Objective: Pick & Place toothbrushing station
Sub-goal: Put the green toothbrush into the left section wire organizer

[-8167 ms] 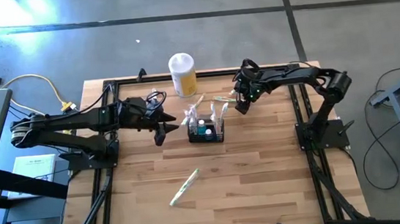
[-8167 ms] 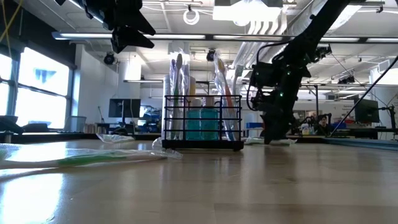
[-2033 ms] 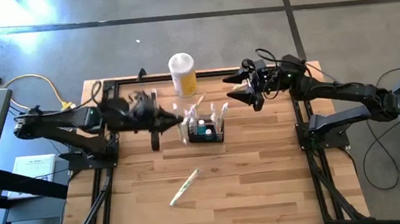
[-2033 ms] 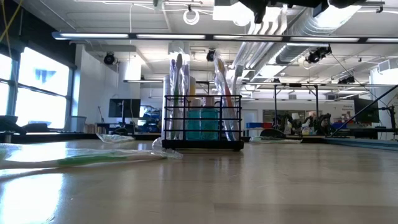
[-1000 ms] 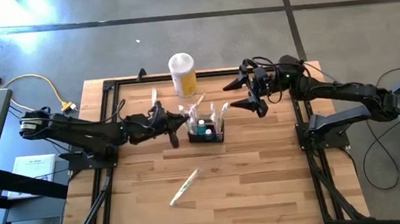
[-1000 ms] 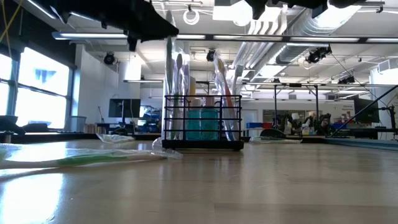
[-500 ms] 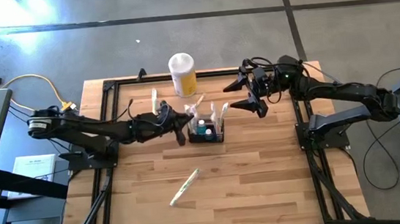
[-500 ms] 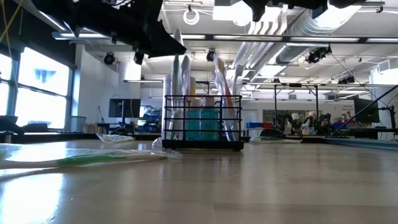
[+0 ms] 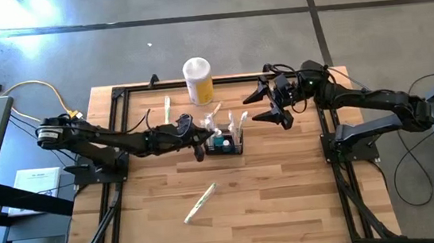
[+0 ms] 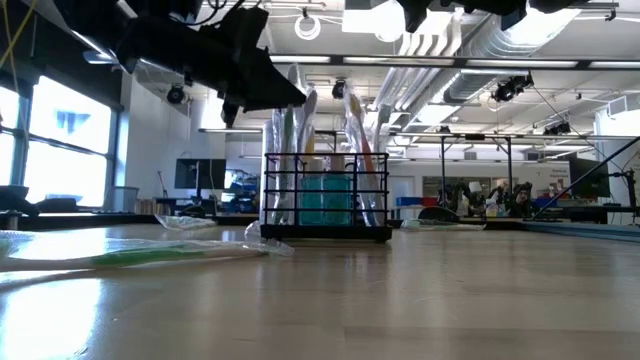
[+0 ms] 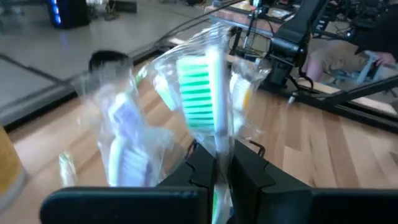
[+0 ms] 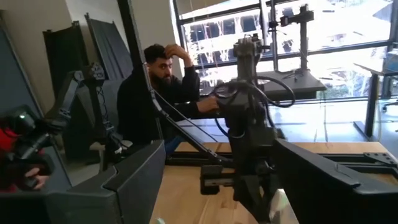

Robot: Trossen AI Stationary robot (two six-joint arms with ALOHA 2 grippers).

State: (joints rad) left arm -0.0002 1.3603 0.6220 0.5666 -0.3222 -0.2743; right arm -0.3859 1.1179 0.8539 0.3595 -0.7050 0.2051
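The toothbrushing station (image 9: 225, 142) is a small black wire basket (image 10: 325, 205) in mid-table, holding several wrapped toothbrushes and a teal bottle. My left gripper (image 9: 197, 139) is at the basket's left end (image 10: 292, 100), shut on a clear-wrapped toothbrush with green bristles (image 11: 199, 93). That brush's lower part reaches down into the basket's left end (image 10: 287, 170). My right gripper (image 9: 266, 105) hangs open in the air to the right of the basket, touching nothing (image 12: 224, 186). My left gripper pinches the wrapped toothbrush's white handle (image 11: 217, 140) just below the bristle head, between its two fingers (image 11: 202, 165). The fingers come nearly level from the table's left, across the brush. The brush stands almost upright, slightly tilted; whether its lower end rests in the basket, I cannot tell.
A tall yellow-and-white canister (image 9: 198, 80) stands behind the basket at the far edge. One wrapped toothbrush (image 9: 199, 202) lies on the near half of the table (image 10: 130, 255), another (image 9: 167, 108) at the far left. A person (image 12: 155, 93) sits beyond the table.
My left gripper has gone toward the table's right and down, up to the basket's left end, carrying the wrapped toothbrush. The brush, which hung left of the basket, now stands tilted with its lower part in the basket's left end. My right gripper has risen high above the table.
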